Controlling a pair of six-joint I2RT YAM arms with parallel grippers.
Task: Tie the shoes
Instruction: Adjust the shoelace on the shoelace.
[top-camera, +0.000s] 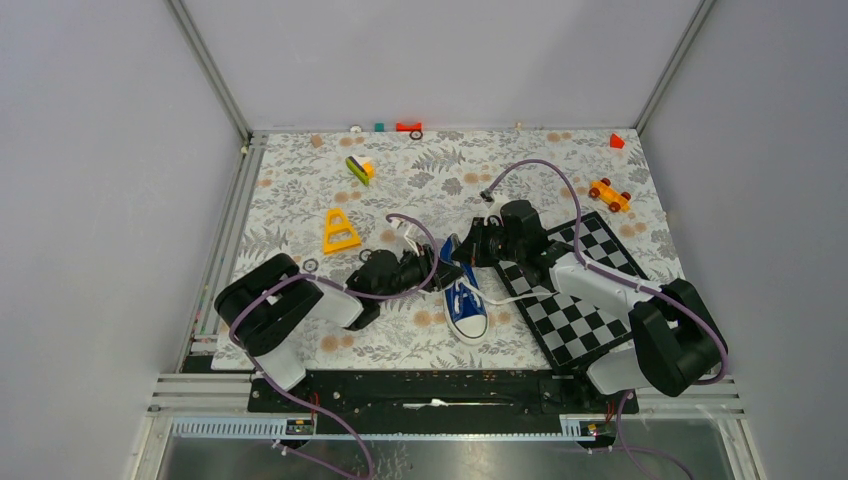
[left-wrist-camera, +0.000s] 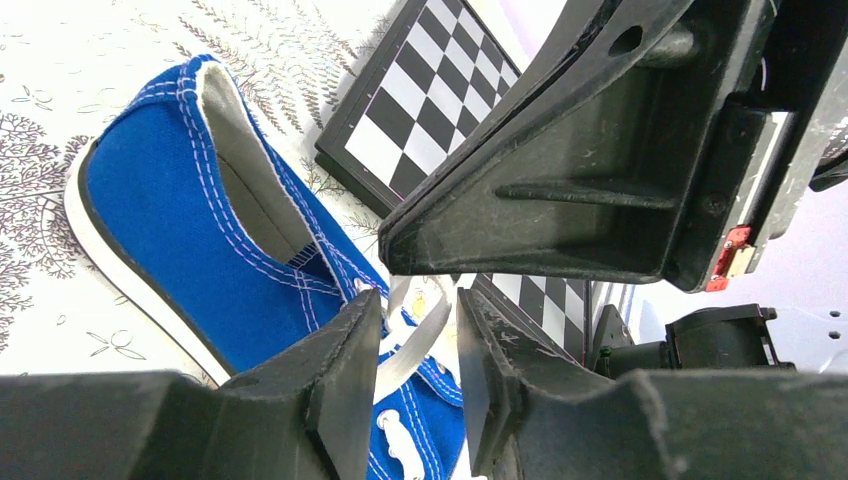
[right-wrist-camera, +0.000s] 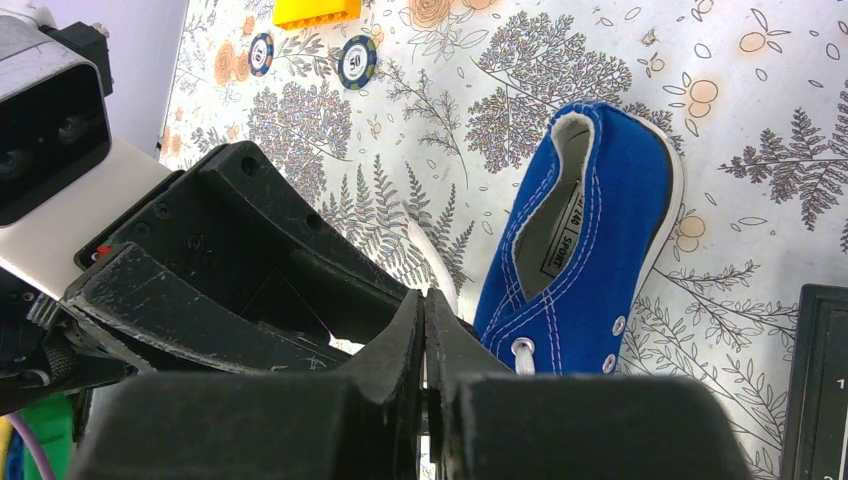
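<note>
Sneaker lies toe toward the bases on the desk beside the chessboard, a white lace passing unpinched through the narrowly parted left claw while the right claw sits pressed shut nearby, so pulling now could let the lace slip free.

Table: floral-print cover. Directly on it:
- blue sneaker, near centre, toe toward the near edge
- checkerboard, just right of the sneaker
- yellow triangle, left
- orange toy car, far right
- red blocks, along the far edge
</note>
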